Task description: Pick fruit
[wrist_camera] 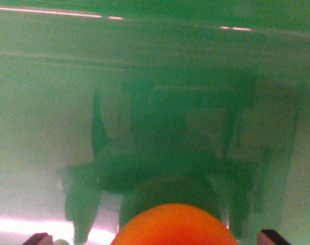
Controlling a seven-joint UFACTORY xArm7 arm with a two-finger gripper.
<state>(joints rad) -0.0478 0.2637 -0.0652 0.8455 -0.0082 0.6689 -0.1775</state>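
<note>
Fruit count: one orange [174, 225] at the bottom centre, between two dark fingers [275, 237] (only their tips show), set wide apart; contact cannot be told. Behind, a glossy green surface [43, 102] carries a murky reflection.

Claw [155, 240]: only two dark fingertips [39, 238] visible at bottom edge, set wide apart, jaws spread.

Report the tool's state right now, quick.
Tool: fingertips apart, either side of the orange fruit; whether it grips the fruit cannot be told.
</note>
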